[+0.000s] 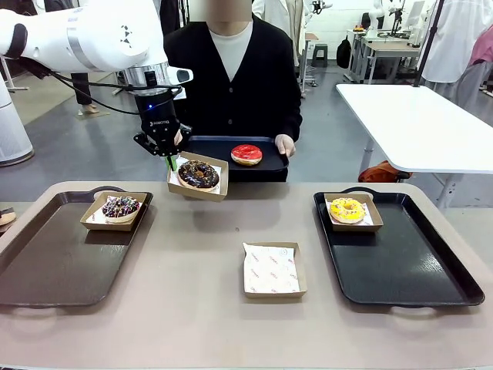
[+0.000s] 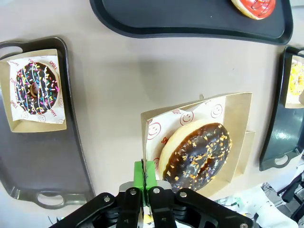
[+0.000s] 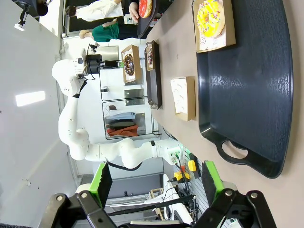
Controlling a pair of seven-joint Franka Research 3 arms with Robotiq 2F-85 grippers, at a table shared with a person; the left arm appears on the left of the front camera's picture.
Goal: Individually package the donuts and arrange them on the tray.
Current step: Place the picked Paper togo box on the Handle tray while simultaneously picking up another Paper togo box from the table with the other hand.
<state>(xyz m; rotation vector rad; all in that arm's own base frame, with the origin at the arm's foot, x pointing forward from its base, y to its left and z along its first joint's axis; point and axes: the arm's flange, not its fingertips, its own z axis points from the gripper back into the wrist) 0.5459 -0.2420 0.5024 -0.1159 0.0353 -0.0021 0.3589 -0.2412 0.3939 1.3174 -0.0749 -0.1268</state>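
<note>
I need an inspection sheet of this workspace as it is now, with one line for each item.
surface: tan table with a left tray and a right tray, both dark.
job's things: sprinkled donut boxed on the left tray; yellow donut boxed on the right tray; chocolate donut in a box lifted above the table; red donut unboxed on the person's tray; one empty box, paper-lined, on the table.
clutter: nothing seen.
grippers: left gripper, jaws shut on the box edge; right gripper, jaws open, holding nothing.
cables: black cable hanging by the left arm.
surroundings: person at the far side; white table behind.
</note>
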